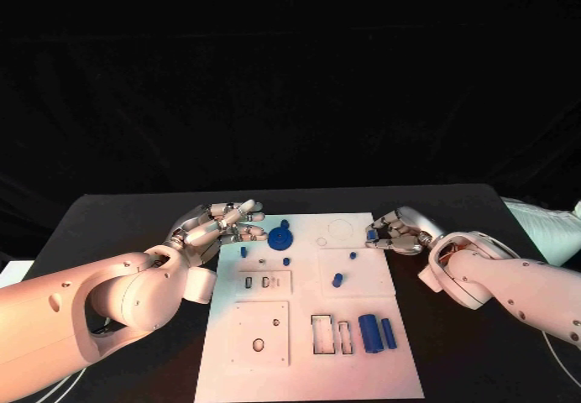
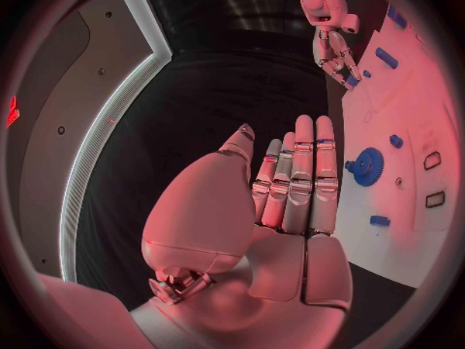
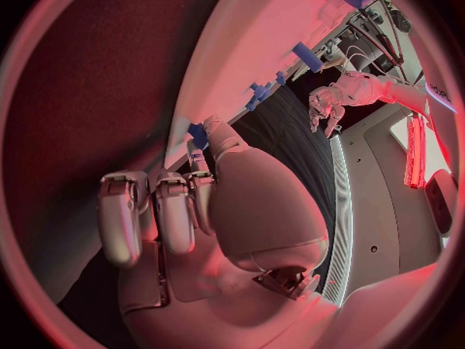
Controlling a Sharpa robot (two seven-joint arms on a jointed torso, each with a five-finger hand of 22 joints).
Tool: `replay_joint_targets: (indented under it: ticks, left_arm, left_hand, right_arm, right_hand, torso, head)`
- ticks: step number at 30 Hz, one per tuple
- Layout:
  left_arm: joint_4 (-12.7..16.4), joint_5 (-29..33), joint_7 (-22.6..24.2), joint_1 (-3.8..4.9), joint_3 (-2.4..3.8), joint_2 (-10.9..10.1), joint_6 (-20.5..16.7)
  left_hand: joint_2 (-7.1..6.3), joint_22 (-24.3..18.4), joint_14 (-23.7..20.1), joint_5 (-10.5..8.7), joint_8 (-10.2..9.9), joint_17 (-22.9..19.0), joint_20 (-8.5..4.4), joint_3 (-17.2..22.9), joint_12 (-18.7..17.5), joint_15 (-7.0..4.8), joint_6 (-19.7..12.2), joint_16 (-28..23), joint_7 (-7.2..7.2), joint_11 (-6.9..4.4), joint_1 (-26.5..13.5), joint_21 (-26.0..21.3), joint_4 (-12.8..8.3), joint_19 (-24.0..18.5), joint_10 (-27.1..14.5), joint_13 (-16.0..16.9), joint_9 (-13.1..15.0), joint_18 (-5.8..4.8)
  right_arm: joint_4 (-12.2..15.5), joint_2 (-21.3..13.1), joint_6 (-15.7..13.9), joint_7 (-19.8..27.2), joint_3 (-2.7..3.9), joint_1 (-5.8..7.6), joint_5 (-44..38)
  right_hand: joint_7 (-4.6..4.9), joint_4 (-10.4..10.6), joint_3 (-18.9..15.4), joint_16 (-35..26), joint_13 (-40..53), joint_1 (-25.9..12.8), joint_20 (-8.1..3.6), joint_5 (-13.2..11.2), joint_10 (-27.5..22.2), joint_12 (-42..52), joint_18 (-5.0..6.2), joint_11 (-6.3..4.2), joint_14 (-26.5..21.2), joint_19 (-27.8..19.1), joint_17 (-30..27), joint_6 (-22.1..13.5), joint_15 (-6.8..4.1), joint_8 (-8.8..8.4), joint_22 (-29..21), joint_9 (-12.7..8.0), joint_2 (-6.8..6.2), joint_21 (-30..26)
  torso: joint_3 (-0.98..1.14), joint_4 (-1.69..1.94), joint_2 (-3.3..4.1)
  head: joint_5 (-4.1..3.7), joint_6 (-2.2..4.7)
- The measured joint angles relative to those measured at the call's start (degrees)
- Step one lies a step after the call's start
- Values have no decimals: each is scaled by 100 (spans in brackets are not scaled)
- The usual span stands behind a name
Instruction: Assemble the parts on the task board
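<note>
The left hand (image 1: 218,225) hovers at the task board's (image 1: 363,369) left edge with its fingers straight, held side by side and holding nothing. Just past its fingertips, toward the board's middle, lies the blue gear (image 1: 281,238), flat on the white plate; a small blue peg (image 1: 243,251) stands close beside the hand on the board side. Across the board, the right hand (image 1: 400,232) sits at the right edge with its fingers curled in, and a small blue part (image 3: 198,134) shows at their tips; whether it is pinched I cannot tell. The gear lies nearer the left hand, so reaching it looks like a short move inward for that hand.
</note>
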Motion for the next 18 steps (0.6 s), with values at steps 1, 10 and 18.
replay_joint_targets:
  ticks: [1,10,18]
  left_arm:
    - [0,0,0,0,0,0,0]
    - [0,0,0,0,0,-2,-1]
    - [0,0,0,0,0,-5,-1]
  left_hand:
    - [0,0,0,0,0,1,0,0,0,0,0,0,0,0,0,0,0,0,0,0,0,0]
    - [0,0,0,0,0,0,0,0,0,0,0,0,0,0,0,0,0,0,0,0,0,1]
    - [0,1,0,0,0,0,0,0,0,0,0,0,0,0,0,0,0,0,0,0,1,0]
  right_arm:
    - [-1,2,0,-2,0,0,-1]
    - [-6,8,-1,-16,-1,0,-14]
    - [-16,41,-32,-17,4,3,-32]
  right_hand:
    - [0,0,0,0,0,0,0,0,0,8,0,0,0,0,0,0,0,0,0,0,0,0]
    - [-66,-85,154,22,0,0,-26,-23,-21,49,2,-23,2,-18,0,177,-44,49,0,19,32,0]
    - [-83,-241,404,22,-15,-9,-136,-202,-39,59,9,-146,-8,-10,4,410,-158,203,-1,38,100,0]
  torso:
    - [0,2,0]
    - [0,-1,-1]
    - [3,-5,-2]
  head:
    - [0,0]
    - [9,-13]
    - [9,-10]
